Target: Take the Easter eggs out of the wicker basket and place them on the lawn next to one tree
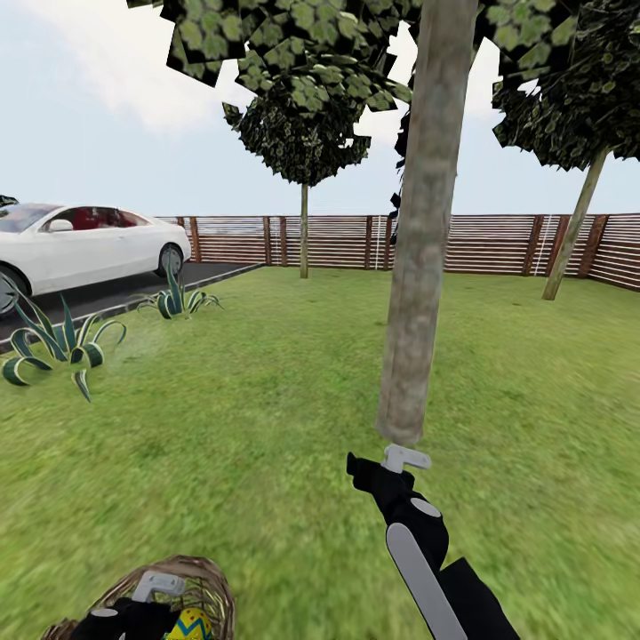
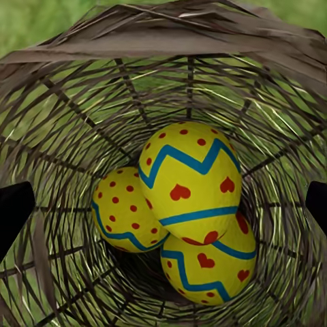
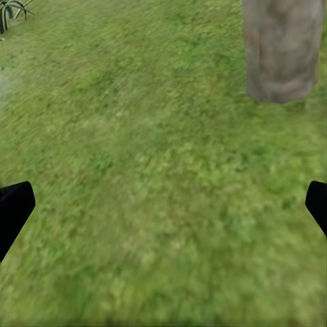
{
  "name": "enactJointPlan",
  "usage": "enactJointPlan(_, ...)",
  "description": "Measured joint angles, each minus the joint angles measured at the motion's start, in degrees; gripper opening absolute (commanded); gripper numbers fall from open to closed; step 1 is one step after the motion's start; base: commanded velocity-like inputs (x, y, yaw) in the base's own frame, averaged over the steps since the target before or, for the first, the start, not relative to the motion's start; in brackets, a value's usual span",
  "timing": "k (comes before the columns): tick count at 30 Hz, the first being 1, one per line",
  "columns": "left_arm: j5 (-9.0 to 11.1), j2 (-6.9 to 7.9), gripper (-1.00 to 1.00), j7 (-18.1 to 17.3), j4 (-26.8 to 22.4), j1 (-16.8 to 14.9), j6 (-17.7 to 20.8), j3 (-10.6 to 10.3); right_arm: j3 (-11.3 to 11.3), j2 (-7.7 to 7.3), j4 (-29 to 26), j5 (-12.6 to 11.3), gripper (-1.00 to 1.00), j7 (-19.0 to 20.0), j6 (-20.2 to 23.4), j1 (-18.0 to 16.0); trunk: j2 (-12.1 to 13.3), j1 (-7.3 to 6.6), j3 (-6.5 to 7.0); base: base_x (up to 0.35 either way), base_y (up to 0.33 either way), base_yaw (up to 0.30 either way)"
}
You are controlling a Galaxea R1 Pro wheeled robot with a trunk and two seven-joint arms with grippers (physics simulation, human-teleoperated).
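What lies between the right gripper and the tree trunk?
Only bare lawn. The right wrist view shows open grass from the right gripper up to the trunk, with nothing lying on it.

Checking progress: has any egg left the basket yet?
No, the left wrist view shows all three Easter eggs inside the wicker basket.

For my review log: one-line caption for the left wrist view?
Open left claw above three Easter eggs in the wicker basket.
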Motion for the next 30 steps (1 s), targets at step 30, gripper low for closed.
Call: enactJointPlan(30,0.5,0.23,1.00,-0.6,-0.4,-0.1,0.3,0.0,0.9,-0.05,0.0,0.0,1.00,0.0,-0.1,0.0,-6.0,3.30,-2.69,0.000,0.000,0.000)
